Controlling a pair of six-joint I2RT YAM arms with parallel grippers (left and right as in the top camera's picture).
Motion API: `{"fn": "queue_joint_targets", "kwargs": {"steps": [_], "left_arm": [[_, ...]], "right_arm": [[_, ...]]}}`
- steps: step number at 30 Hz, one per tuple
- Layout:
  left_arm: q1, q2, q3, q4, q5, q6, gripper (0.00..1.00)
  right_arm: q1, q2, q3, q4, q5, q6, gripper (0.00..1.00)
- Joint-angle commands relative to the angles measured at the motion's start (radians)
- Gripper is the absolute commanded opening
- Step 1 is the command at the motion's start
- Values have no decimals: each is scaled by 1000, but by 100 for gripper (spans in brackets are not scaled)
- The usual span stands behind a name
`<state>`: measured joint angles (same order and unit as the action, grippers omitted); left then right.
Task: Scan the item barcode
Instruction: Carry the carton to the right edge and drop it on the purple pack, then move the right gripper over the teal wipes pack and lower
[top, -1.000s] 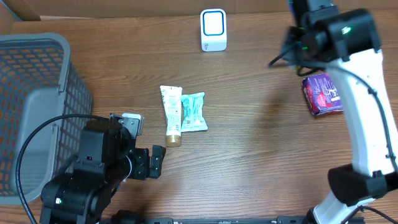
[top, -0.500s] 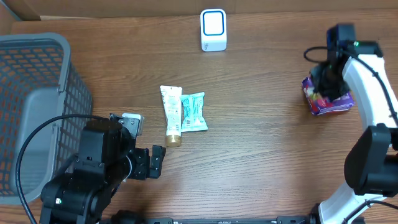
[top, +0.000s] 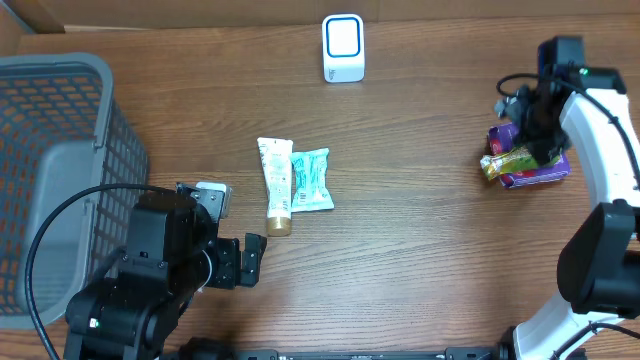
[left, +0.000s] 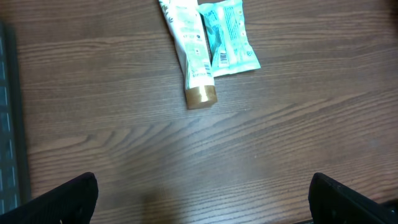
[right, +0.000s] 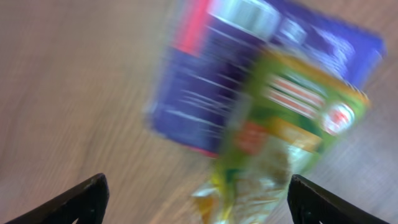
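I've got the green snack packet (top: 503, 162) lying slantwise, partly on the purple box (top: 530, 177) at the right side, directly under my right gripper (right: 199, 205), jaws spread wide and gripping nothing. My left gripper (left: 199, 199) hangs just as wide and empty, near the gold-capped tube (top: 275, 185) and teal sachet (top: 312, 179), which touch. The white scanner (top: 343, 47) stands at the far edge, well apart from the packet, and a grey basket (top: 60, 150) sits left on the wooden table (top: 420, 250).

Right pincer (right: 198, 202) newly open, packet (top: 504, 162) atop box (top: 535, 178)
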<state>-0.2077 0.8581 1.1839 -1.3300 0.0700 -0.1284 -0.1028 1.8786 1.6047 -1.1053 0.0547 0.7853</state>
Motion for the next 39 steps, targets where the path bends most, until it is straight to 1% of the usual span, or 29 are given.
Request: {"fn": "queue_joint_targets", "kwargs": {"steps": [1, 3, 6, 10, 12, 13, 19, 22, 23, 24, 26, 30, 33, 39], "left_arm": [[5, -1, 2, 3, -11, -10, 100], [5, -1, 2, 3, -11, -10, 100], [5, -1, 2, 3, -11, -10, 100], [5, -1, 2, 3, -11, -10, 100], [5, -1, 2, 3, -11, -10, 100], [5, -1, 2, 3, -11, -10, 99], [5, -1, 2, 3, -11, -10, 100], [5, -1, 2, 3, -11, -10, 99], [5, -1, 2, 3, -11, -10, 100], [5, -1, 2, 3, -11, -10, 100], [5, -1, 2, 3, -11, -10, 100], [5, -1, 2, 3, -11, -10, 100], [5, -1, 2, 3, -11, -10, 100], [5, -1, 2, 3, -11, -10, 100]], "right_arm": [[16, -31, 172, -31, -198, -288, 92], [41, -31, 214, -38, -303, -373, 92], [101, -31, 219, -34, -439, -459, 92], [215, -27, 175, -24, -452, -476, 92], [279, -19, 135, -2, -453, -452, 86], [304, -19, 110, 19, -454, -430, 86], [440, -18, -93, 269, -513, -411, 88], [487, -14, -154, 392, -511, -397, 81], [501, -8, -159, 419, -503, -381, 80], [520, 18, -150, 457, -501, -372, 78], [534, 58, -125, 486, -501, -370, 79], [540, 157, -55, 499, -503, -369, 79], [543, 225, -13, 515, -539, -369, 78], [569, 291, -6, 609, -549, -362, 76]]}}
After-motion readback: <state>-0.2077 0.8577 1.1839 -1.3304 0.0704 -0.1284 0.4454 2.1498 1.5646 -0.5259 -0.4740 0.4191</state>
